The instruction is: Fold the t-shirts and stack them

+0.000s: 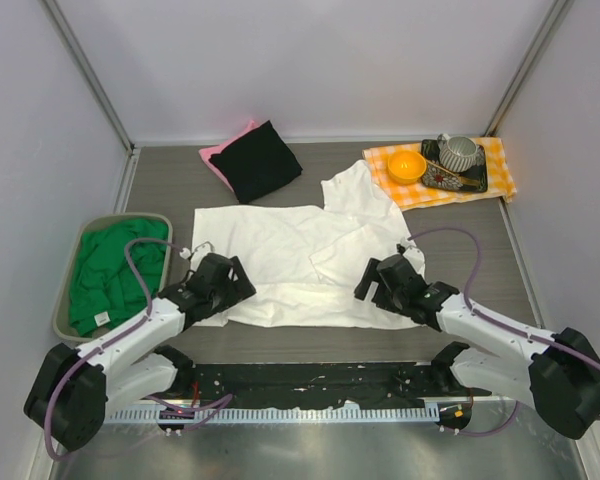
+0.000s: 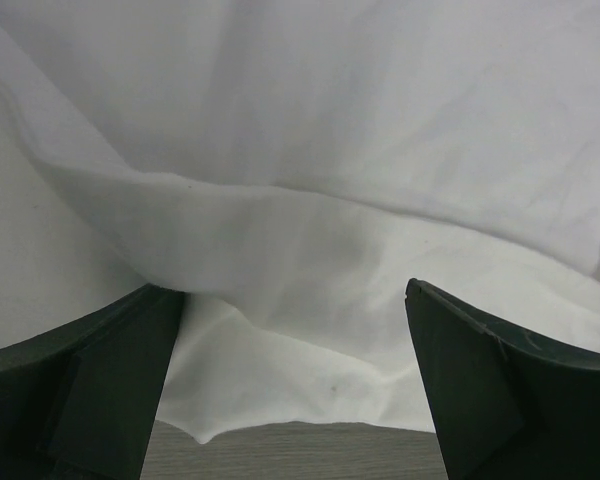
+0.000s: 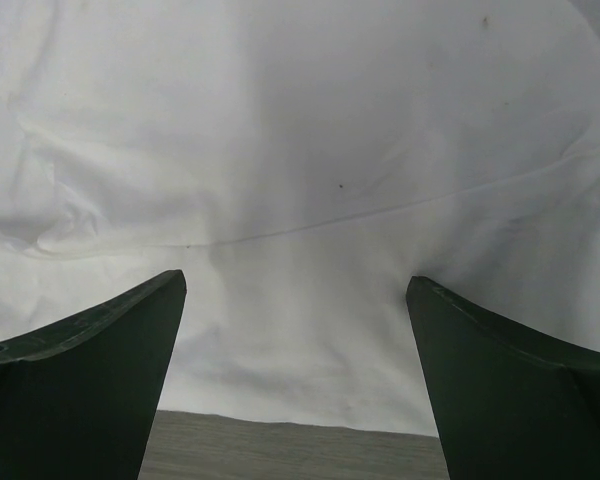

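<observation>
Both my left jaws and my right jaws stand wide open and hold nothing. They hover at the near hem of the white t-shirt (image 1: 300, 265), which lies spread on the middle of the desk (image 1: 170, 190), one sleeve turned in over its right side. In my wrist views the hem lies between the jaws, with a strip of bare desk under it. On the left side the cloth makes a soft double fold, and this is my first worry: if I close there I may pinch only the upper layer, and the lower one will drag and wrinkle. If one side grips deeper than the other, the fold will probably come out crooked. The thin cotton may also slip out when I lift. The black t-shirt (image 1: 260, 160) lies folded on the pink t-shirt (image 1: 220, 152) at the far edge. The grey bin (image 1: 64, 300) on the left holds the green t-shirt (image 1: 115, 270), crumpled. On the checked cloth (image 1: 500, 165) an orange bowl stands beside a dark tray (image 1: 450, 186) with a grey cup (image 1: 458, 152) — what is inside them I cannot tell.
</observation>
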Robot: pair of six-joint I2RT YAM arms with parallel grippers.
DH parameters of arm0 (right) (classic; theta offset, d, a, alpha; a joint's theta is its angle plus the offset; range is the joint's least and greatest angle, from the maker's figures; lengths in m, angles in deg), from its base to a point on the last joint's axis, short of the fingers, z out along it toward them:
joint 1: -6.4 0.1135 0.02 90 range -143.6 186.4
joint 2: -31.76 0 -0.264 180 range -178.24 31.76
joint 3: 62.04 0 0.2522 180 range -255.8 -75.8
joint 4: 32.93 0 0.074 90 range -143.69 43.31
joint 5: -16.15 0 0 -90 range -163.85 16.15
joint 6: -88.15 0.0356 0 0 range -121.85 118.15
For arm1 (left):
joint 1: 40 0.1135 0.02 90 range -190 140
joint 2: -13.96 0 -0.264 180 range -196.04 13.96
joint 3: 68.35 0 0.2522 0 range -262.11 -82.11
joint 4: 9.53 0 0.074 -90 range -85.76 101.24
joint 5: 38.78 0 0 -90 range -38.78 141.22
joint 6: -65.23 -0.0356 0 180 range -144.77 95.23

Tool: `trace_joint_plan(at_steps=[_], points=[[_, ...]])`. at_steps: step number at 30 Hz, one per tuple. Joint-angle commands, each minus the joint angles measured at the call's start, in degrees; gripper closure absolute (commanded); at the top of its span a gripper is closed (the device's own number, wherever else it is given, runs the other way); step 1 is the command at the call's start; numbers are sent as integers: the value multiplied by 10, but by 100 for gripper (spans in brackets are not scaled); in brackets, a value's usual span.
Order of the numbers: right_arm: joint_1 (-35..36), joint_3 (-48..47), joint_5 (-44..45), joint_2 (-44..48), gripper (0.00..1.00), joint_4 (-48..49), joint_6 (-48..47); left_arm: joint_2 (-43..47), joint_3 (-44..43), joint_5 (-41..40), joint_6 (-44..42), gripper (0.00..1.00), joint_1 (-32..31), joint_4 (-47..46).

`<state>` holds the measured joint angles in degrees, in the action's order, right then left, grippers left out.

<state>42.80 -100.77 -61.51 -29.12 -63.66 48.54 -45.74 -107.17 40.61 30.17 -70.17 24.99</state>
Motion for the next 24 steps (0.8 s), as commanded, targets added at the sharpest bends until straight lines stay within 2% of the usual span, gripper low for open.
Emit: trace_joint_plan(at_steps=[1, 8, 12, 17, 20, 24], points=[[29, 35, -19, 28, 0, -141, 60, 12, 41, 17, 74, 0, -34, 97], [53, 59, -40, 109, 0, -182, 106, 63, 43, -10, 113, 0, -81, 163], [74, 42, -20, 120, 0, -236, 124, 85, 41, -21, 148, 0, -115, 201], [90, 26, -12, 145, 0, -255, 134, 137, 32, -42, 199, 0, -174, 244], [95, -5, -3, 150, 0, -239, 125, 146, -9, -54, 202, 0, -192, 251], [95, -91, 55, 116, 0, -233, 69, 101, -108, -78, 160, 0, -195, 275]])
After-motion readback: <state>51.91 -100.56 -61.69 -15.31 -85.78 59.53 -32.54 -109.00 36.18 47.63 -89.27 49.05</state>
